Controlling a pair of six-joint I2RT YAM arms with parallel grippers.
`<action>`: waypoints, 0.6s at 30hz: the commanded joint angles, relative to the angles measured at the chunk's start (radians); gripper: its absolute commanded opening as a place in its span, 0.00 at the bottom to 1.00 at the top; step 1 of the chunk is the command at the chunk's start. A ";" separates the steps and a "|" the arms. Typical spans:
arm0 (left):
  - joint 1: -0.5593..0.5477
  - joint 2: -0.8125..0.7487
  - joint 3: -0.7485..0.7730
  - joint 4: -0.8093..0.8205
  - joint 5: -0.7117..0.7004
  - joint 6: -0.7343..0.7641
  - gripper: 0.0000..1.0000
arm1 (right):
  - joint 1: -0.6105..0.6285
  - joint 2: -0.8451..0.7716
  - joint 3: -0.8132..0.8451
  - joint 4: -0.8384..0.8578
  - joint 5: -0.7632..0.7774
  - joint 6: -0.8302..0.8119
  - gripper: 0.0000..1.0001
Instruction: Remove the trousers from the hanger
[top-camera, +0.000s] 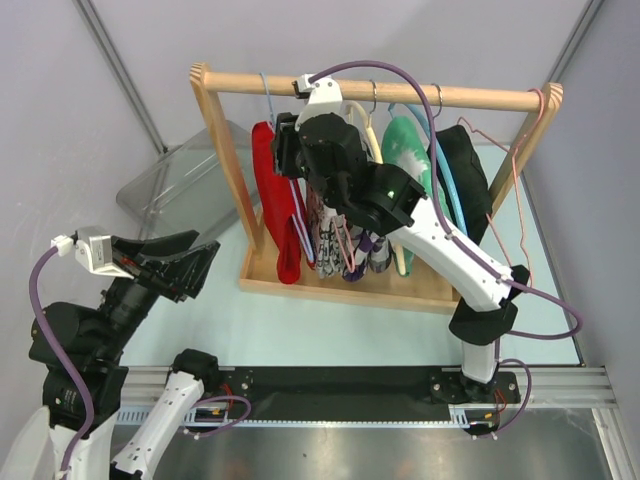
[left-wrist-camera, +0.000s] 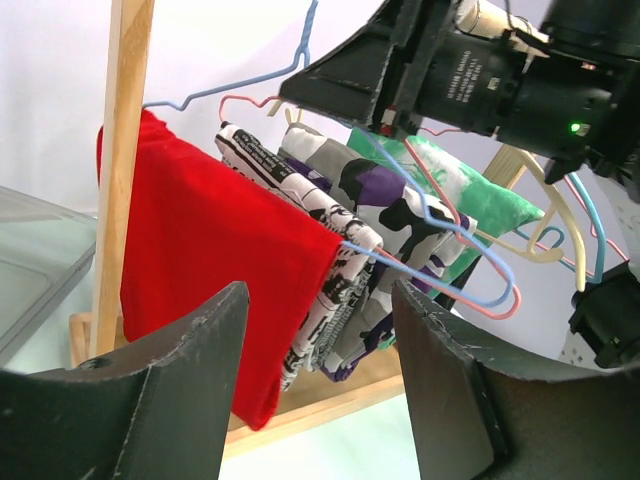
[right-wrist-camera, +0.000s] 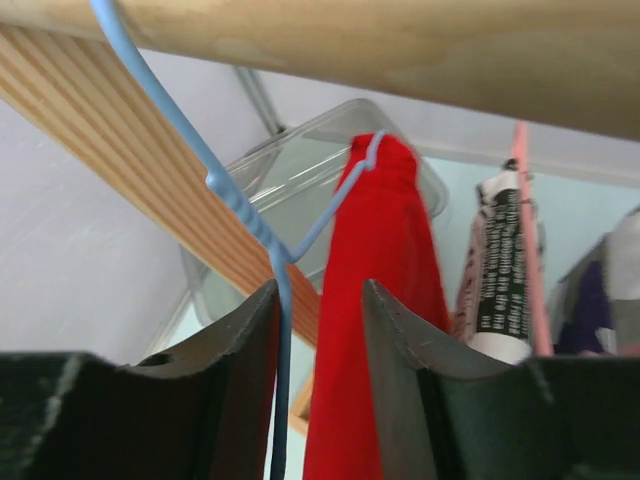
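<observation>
The red trousers (top-camera: 278, 215) hang folded over a blue wire hanger (top-camera: 266, 98) at the left end of the wooden rack. My right gripper (top-camera: 290, 150) is up beside that hanger, just under the rail. In the right wrist view it (right-wrist-camera: 320, 300) is open; the blue hanger wire (right-wrist-camera: 240, 200) runs down along its left finger and the red trousers (right-wrist-camera: 385, 260) hang between and behind the jaws. My left gripper (top-camera: 195, 262) is open and empty, left of the rack, apart from it. In the left wrist view it (left-wrist-camera: 320, 330) faces the red trousers (left-wrist-camera: 200, 260).
The rack's rail (top-camera: 400, 92) also carries black-and-white printed trousers (top-camera: 325, 235), a green garment (top-camera: 405, 150) and a black one (top-camera: 465, 170) on pink, cream and blue hangers. A clear plastic bin (top-camera: 180, 175) lies behind the rack's left post (top-camera: 225, 160).
</observation>
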 joint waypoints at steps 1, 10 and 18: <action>-0.005 -0.008 -0.010 0.029 0.036 -0.012 0.64 | -0.011 0.004 0.013 0.052 -0.124 0.054 0.38; -0.004 0.009 -0.020 0.051 0.119 -0.060 0.62 | -0.014 -0.064 -0.125 0.216 -0.199 0.132 0.00; -0.005 0.020 -0.024 0.072 0.157 -0.127 0.60 | 0.064 -0.057 -0.055 0.368 -0.059 0.094 0.00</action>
